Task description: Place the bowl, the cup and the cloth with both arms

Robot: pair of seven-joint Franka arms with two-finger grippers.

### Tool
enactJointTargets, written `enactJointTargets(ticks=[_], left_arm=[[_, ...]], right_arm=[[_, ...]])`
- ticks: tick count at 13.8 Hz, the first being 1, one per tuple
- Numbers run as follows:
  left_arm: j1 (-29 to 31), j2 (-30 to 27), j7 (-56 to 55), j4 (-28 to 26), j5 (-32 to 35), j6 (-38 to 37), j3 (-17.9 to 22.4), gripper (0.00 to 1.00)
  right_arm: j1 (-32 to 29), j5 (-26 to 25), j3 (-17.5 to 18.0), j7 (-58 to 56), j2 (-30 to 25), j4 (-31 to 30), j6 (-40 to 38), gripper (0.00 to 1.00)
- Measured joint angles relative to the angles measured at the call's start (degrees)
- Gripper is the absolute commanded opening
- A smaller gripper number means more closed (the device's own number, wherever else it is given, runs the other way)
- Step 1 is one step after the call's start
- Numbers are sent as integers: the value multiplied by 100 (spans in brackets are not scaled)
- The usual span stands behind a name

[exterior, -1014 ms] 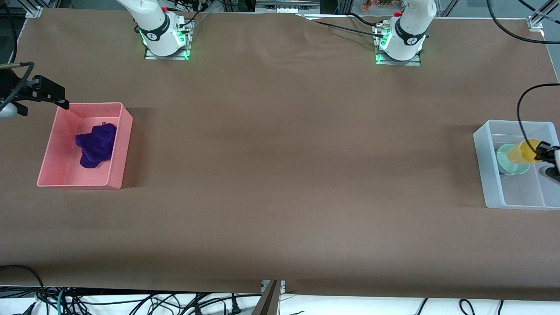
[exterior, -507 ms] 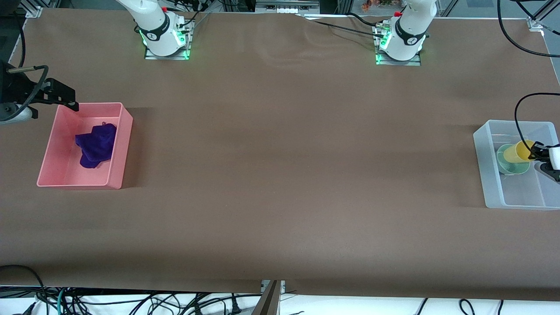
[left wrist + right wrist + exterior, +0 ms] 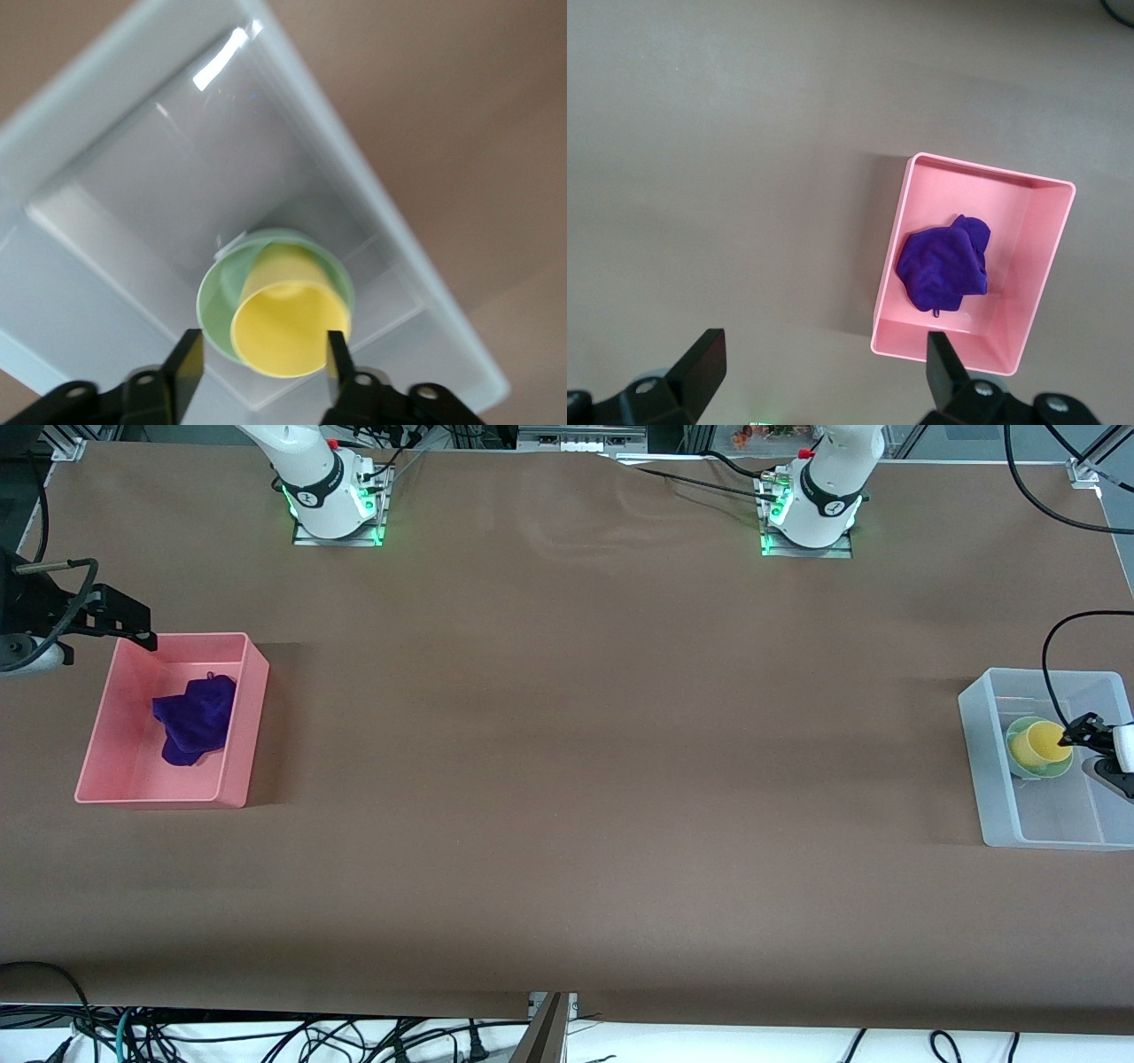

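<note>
The yellow cup (image 3: pixel 1041 746) lies tilted inside the mint-green bowl (image 3: pixel 1014 737), which sits in a clear bin (image 3: pixel 982 779) at the left arm's end of the table. My left gripper (image 3: pixel 1083 735) hangs over that bin beside the cup, open and holding nothing. In the left wrist view the cup (image 3: pixel 288 319) rests in the bowl (image 3: pixel 221 283) below my open left gripper (image 3: pixel 261 350). The purple cloth (image 3: pixel 195 719) lies rumpled in a pink bin (image 3: pixel 255 717) at the right arm's end. My right gripper (image 3: pixel 146 638) is open and empty, up over that bin's corner.
The right wrist view shows the cloth (image 3: pixel 943 266) in the pink bin (image 3: pixel 888 266), with bare brown table around it, and my open right gripper (image 3: pixel 824 350). The clear bin's wall (image 3: pixel 354 159) runs past the bowl. Cables hang along the table's edge nearest the front camera.
My left gripper lowered the cup toward the bowl and let it go; the cup now rests in the bowl. My right gripper shifted slightly toward the pink bin, then held still.
</note>
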Motion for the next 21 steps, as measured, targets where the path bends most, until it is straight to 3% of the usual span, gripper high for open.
enactJointTargets(ticks=[4, 7, 9, 10, 11, 14, 16, 18, 21], left_arm=[[-61, -856, -1637, 102, -9, -1149, -1354, 100], [-100, -1188, -3123, 301, -9, -1889, -2233, 100], [-124, -1269, -3835, 487, -50, -2176, -2574, 100], [-209, -1379, -4024, 515, -210, -2219, -2562, 100], [-441, -1538, -4137, 513, -455, -2253, -2320, 100], [-1976, -2055, -4209, 342, -1215, -2347, -478, 100], [-2758, -2378, -4375, -83, -1528, -2089, 473, 100], [-3194, -2781, -4800, -759, -1567, -1458, 903, 100], [-3269, -3159, -5018, -1293, -1567, -1166, 952, 100]], right_arm=[[0, -1, -2, 2, 3, 0, 0, 100], [0, -1, -2, 41, 4, 0, 0, 100], [0, -2, -2, 55, 5, 0, -1, 100], [0, -2, -3, 57, 6, 0, -2, 100], [-1, -2, -3, 60, 7, 0, -2, 100], [0, -2, -3, 61, 8, -1, -2, 100], [0, -2, -5, 61, 8, -1, -2, 100], [0, -2, -6, 61, 9, -1, -2, 100], [0, -3, -11, 61, 9, -1, -2, 100]])
